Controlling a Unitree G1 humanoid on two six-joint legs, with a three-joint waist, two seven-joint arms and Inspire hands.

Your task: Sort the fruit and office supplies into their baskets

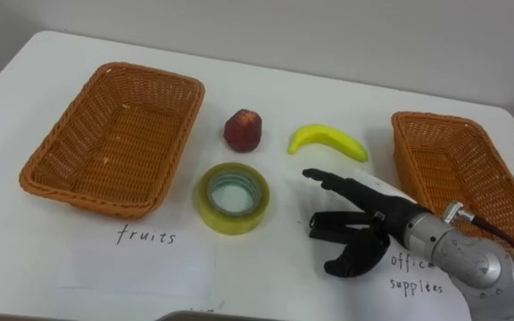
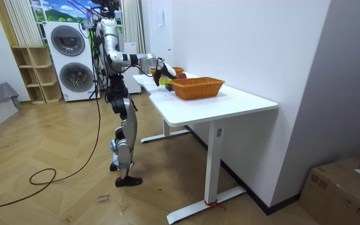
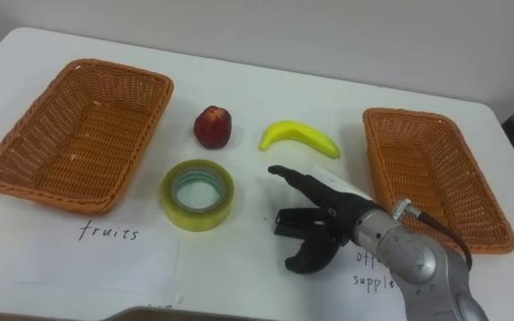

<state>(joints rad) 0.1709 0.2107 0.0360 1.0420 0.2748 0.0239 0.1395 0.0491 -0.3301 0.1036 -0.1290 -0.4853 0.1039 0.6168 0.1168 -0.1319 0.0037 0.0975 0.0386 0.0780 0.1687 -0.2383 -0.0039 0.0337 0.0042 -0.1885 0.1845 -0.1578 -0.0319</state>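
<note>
Currently nothing sorted. Noted on white table (image 1: 266, 80): two wicker baskets, both empty. Left basket (image 1: 114, 134) on the robot's left, right basket (image 1: 444, 169) at the far right. Handwritten sheet in front of each, left paper label (image 1: 136, 259) and right paper label (image 1: 409, 275), presumably as category markers. Between the baskets, loose and apart from one another: red fruit (image 1: 243, 130) (apple or peach, cannot tell which), banana (image 1: 328, 140) to its right, roll of yellowish tape (image 1: 230, 223) nearer the robot and just beside the left basket's near corner, black stapler-like object at the right hand. Middle placement probably for reach by either arm. Right hand (image 1: 368, 218) low over the table, on the robot's side of the banana and near it, partly covering the right paper label. Fingers (image 1: 328, 183) spread and extended leftward, thumb curled below, holding nothing. Aimed at the gap between banana and tape. Judged a reach, likely for the black stapler-like object between fingers and thumb. Contact with the tabletop not determinable. From the room view: standing upright at the table's long side, one arm stretched out over it.
</note>
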